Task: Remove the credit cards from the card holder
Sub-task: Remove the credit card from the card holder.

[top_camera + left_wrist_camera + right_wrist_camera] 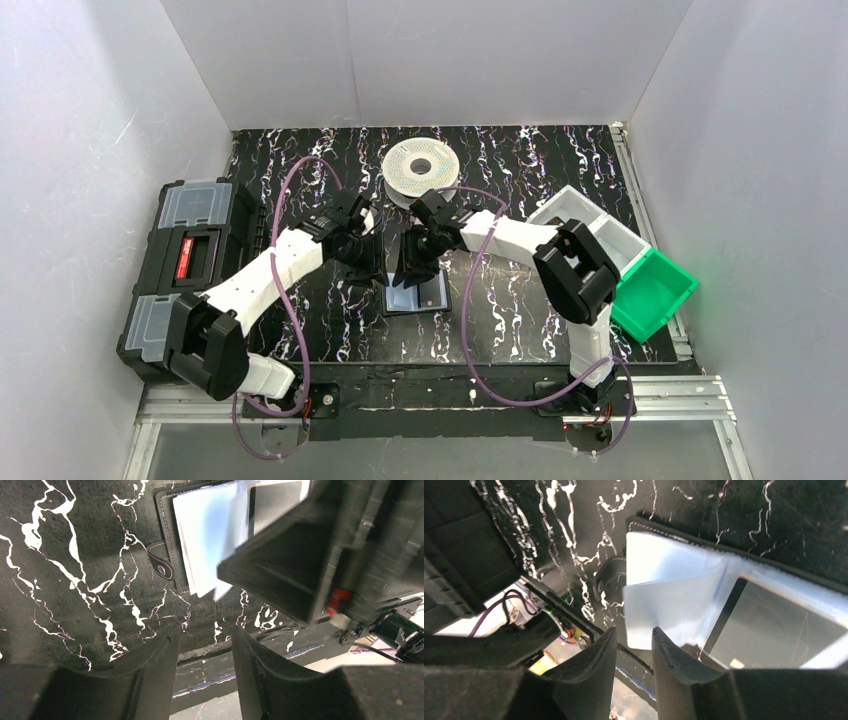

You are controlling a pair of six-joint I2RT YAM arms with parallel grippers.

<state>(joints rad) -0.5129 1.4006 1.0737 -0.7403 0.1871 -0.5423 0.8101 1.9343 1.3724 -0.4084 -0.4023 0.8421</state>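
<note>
Top external, left to right.
- Toolbox (pixel 185 270): black, at the left edge of the mat (pixel 520 300); not part of the job.
- Left gripper (pixel 205 635): jaws spread, nothing between them, poised just beside the holder's tab (pixel 161 566).
- Card holder (pixel 415 295): mid-mat between the two arms, lying open, bluish-grey inside upward, one clear sleeve (pixel 674 605) raised.
- Credit cards: none in view outside the holder, so judged not yet out.
- Right gripper (pixel 634 632): jaws parted at the raised sleeve's corner, pinching nothing.
- White trays (pixel 590 225) and green bin (pixel 655 290): far right.

Step in hand: holder opened, extraction pending. The next move needs one claw pinning the holder flat while the other nips a card edge.
</note>
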